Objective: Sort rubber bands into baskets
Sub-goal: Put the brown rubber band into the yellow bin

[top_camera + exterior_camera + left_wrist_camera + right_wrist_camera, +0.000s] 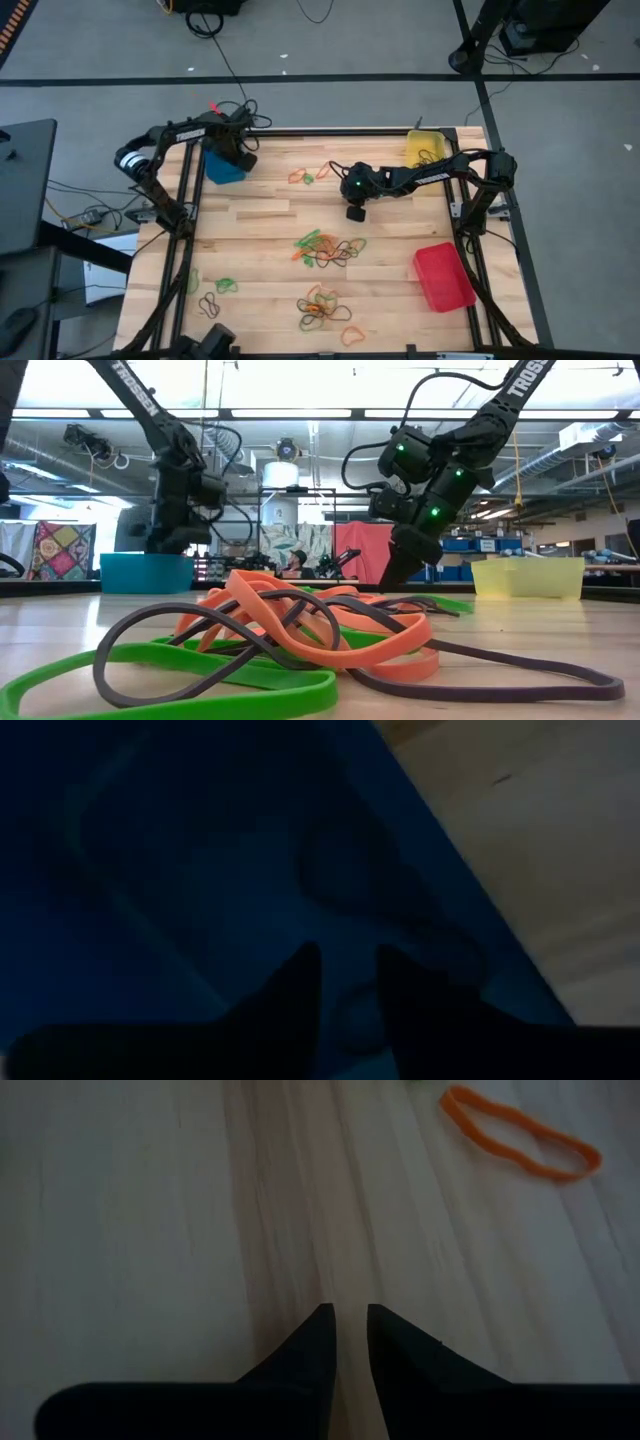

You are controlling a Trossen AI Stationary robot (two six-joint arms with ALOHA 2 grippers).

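My left gripper (234, 157) points down into the blue basket (222, 170) at the table's far left. Its fingers stand apart (348, 978), with nothing seen between them. Dark rubber bands (385, 895) lie on the basket's floor beyond them. My right gripper (355, 211) hovers over bare wood near the table's middle, its fingers a narrow gap apart (348, 1315) with nothing between them. An orange band (520, 1140) lies on the wood ahead of it. Loose orange, green and dark bands lie in heaps (330, 248) (320, 305) on the table.
The yellow basket (425, 148) stands at the far right corner and the red basket (443, 275) near the right edge. A few bands (302, 176) lie at the far middle and more (212, 292) near the left edge. Bare wood lies between the heaps.
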